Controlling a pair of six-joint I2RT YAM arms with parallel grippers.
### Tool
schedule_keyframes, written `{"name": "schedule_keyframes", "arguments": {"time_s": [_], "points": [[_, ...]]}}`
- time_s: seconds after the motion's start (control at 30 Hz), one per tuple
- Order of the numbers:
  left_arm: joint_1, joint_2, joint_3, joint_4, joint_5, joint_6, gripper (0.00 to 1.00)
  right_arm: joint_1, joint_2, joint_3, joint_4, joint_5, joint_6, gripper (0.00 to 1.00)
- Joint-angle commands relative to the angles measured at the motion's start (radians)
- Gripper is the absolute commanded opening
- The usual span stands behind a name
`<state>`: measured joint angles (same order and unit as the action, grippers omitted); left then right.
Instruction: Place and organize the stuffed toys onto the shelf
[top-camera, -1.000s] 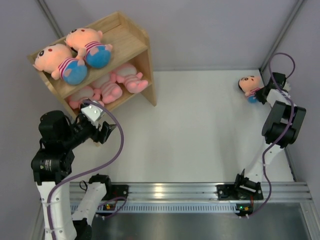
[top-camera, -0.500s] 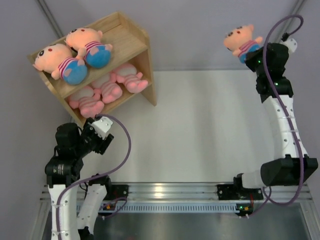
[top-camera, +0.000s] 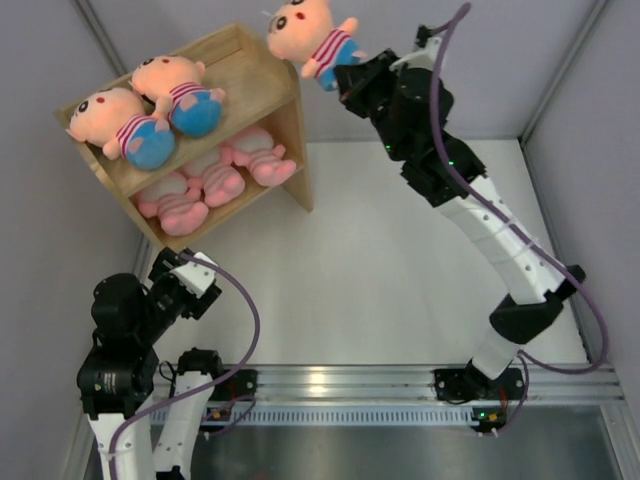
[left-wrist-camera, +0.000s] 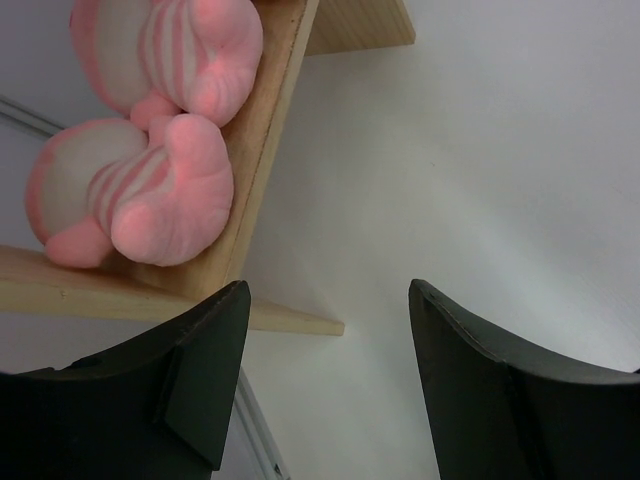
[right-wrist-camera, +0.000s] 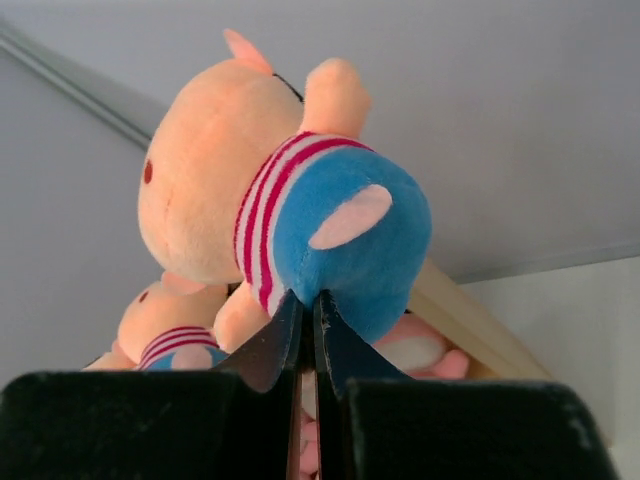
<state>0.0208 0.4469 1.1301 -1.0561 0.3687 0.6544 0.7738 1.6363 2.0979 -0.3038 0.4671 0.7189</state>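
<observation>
My right gripper (top-camera: 347, 76) is shut on the blue bottom of a peach-headed doll (top-camera: 308, 38), holding it in the air over the right end of the wooden shelf (top-camera: 262, 82). In the right wrist view the doll (right-wrist-camera: 290, 205) sits just above my closed gripper (right-wrist-camera: 307, 305). Two more dolls (top-camera: 128, 120) lie on the top tier. Three pink striped animals (top-camera: 215, 175) lie on the lower tier; two show in the left wrist view (left-wrist-camera: 150, 190). My left gripper (top-camera: 192, 285) is open and empty, well above the table in front of the shelf's left corner (left-wrist-camera: 325, 290).
Grey walls enclose the white table (top-camera: 420, 270) on three sides. The shelf stands at an angle in the far left corner. A metal rail (top-camera: 340, 385) with both arm bases runs along the near edge.
My right arm has swung from the far right corner up and leftward, carrying the doll over to the shelf. My left arm has drawn back from the shelf toward its base.
</observation>
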Motion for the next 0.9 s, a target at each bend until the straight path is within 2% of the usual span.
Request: {"name": "schedule_keyframes", "arguments": {"time_s": [0.0, 0.1, 0.23, 0.37, 0.5, 0.67, 0.87], "points": [[-0.002, -0.017, 0.023, 0.013, -0.007, 0.019, 0.71, 0.084, 0.14, 0.189, 0.068, 0.085, 0.011, 0.0], [-0.001, -0.027, 0.025, 0.002, -0.028, 0.031, 0.71, 0.123, 0.241, 0.28, 0.126, 0.12, 0.037, 0.0], [-0.002, -0.037, 0.031, -0.018, -0.031, 0.044, 0.71, 0.14, 0.283, 0.277, 0.173, 0.156, 0.129, 0.0], [-0.002, -0.043, 0.019, -0.019, -0.027, 0.054, 0.72, 0.169, 0.324, 0.271, 0.247, 0.225, 0.14, 0.0], [-0.001, -0.039, 0.022, -0.021, -0.016, 0.033, 0.72, 0.191, 0.382, 0.332, 0.27, 0.228, 0.195, 0.0], [-0.001, -0.042, 0.023, -0.018, -0.023, 0.028, 0.72, 0.246, 0.421, 0.335, 0.337, 0.307, 0.188, 0.0], [-0.001, -0.051, 0.033, -0.019, -0.036, 0.017, 0.72, 0.265, 0.433, 0.327, 0.353, 0.306, 0.175, 0.0]]}}
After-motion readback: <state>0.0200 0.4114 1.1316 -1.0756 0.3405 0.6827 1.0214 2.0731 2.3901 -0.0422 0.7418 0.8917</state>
